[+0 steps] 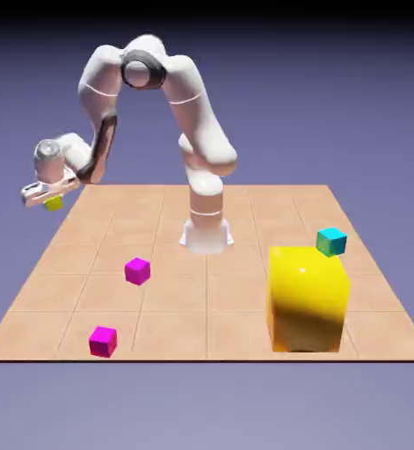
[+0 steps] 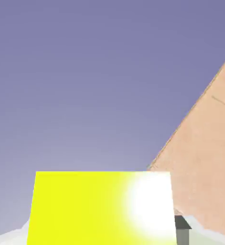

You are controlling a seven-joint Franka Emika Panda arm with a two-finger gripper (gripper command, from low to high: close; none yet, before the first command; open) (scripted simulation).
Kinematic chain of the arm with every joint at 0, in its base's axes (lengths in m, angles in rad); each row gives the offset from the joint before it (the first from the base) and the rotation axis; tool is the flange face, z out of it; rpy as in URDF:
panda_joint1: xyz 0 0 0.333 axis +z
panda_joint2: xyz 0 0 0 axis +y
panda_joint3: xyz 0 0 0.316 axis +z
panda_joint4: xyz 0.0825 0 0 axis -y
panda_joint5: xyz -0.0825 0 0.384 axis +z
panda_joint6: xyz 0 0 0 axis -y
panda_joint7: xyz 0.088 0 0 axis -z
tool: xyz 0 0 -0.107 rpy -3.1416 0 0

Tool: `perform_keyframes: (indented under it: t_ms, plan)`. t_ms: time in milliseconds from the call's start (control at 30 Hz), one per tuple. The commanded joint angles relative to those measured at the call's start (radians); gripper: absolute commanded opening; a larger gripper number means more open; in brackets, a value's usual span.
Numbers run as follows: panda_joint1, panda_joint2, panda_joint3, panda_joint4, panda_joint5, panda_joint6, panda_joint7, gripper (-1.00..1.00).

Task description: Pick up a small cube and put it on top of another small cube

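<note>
The small cube [image 1: 54, 203], tiny and yellow-green, hangs in my gripper [image 1: 50, 201] at the exterior view's far left, just past the table's far left corner and above its level. The jaws are shut on it. In the hand view the same small cube [image 2: 100, 208] fills the bottom middle, bright yellow with a white glare, and hides most of the fingertips [image 2: 182, 228]. Two magenta cubes of the same size lie on the table, one [image 1: 137, 271] left of the middle and one [image 1: 103, 341] near the front left edge.
A huge yellow block [image 1: 308, 298] stands at the front right of the table. A small teal cube [image 1: 331, 241] sits on top of it, at the back right corner. The robot's base [image 1: 206, 230] stands at the table's middle back. In the hand view the table's edge [image 2: 200, 143] runs diagonally at the right.
</note>
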Motion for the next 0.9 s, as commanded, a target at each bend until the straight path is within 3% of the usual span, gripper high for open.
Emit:
perform_keyframes:
  t_ms: [0, 867]
  plan:
    - [-0.028, -0.002, -0.036, 0.0, 0.011, -0.011, -0.004, -1.0]
    - [-0.771, -0.042, -0.979, -0.001, 0.297, -0.265, -0.097, -1.0]
